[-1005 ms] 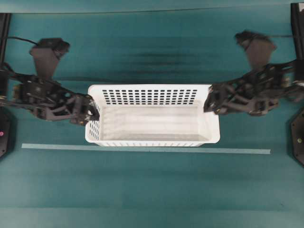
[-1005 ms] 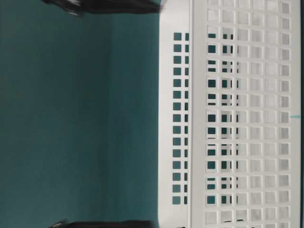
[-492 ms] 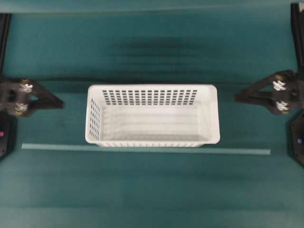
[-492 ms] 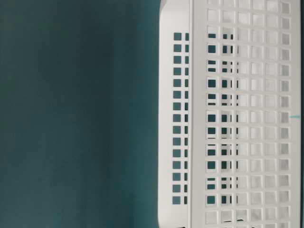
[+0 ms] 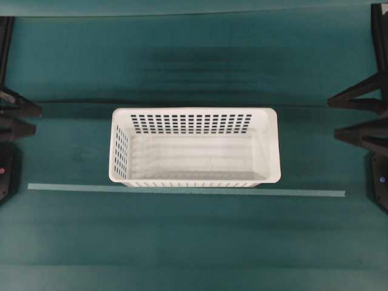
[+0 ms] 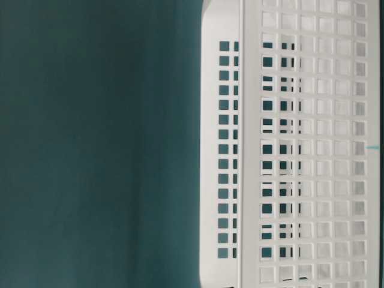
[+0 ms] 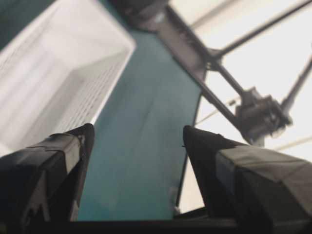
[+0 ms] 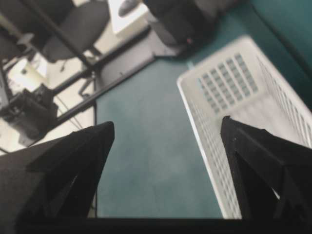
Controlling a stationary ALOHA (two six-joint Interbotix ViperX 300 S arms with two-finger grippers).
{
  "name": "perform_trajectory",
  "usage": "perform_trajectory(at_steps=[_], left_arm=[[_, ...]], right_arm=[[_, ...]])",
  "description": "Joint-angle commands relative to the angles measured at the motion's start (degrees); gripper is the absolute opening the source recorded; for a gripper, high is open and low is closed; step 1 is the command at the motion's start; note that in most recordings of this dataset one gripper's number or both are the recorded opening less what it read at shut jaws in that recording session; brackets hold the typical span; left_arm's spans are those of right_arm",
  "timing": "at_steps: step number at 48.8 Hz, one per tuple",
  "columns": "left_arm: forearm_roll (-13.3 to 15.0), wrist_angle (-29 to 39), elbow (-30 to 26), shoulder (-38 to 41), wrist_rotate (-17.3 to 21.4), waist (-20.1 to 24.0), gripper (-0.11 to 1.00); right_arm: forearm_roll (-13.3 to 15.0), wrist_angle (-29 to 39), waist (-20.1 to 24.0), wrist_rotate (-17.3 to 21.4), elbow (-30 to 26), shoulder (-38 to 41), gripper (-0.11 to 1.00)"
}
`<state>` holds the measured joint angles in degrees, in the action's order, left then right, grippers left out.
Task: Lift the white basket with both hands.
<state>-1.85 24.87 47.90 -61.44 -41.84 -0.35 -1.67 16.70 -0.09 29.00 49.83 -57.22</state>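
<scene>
At the table edges, both arms have pulled back off the white basket; left gripper and right gripper spread, empty. Basket sits mid-table — you've let go.

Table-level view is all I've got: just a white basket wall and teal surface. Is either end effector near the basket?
Observer: No. In the overhead view the left end effector and the right end effector sit at the table's far edges, both well apart from the white basket.
Operator: Open or shut?
Observer: Both open. Each wrist view shows a wide gap between the fingers, with nothing held.
Operator: Anything inside the basket?
Observer: Nothing visible from overhead, only its bare floor.
Operator: Anything else on the table?
Observer: A thin pale strip lies on the teal table, along the basket's near side.
</scene>
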Motion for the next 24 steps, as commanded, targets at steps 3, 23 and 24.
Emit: perform_trajectory(at_steps=[3,23,24], left_arm=[[-0.18,-5.27,-0.7,1.76,8.44,-1.93,0.79],[-0.18,-14.59,-1.14,0.7,25.93,-5.36,0.79],[-0.26,-14.59,-1.14,0.7,26.02,-5.71,0.79]], right_arm=[[0.35,-3.87,1.67,-5.45,-0.26,0.18,0.95],[0.35,-11.43,5.27,-14.24,-1.05,-6.5,0.92],[0.35,-11.16,5.27,-14.33,-0.97,-6.86,0.92]])
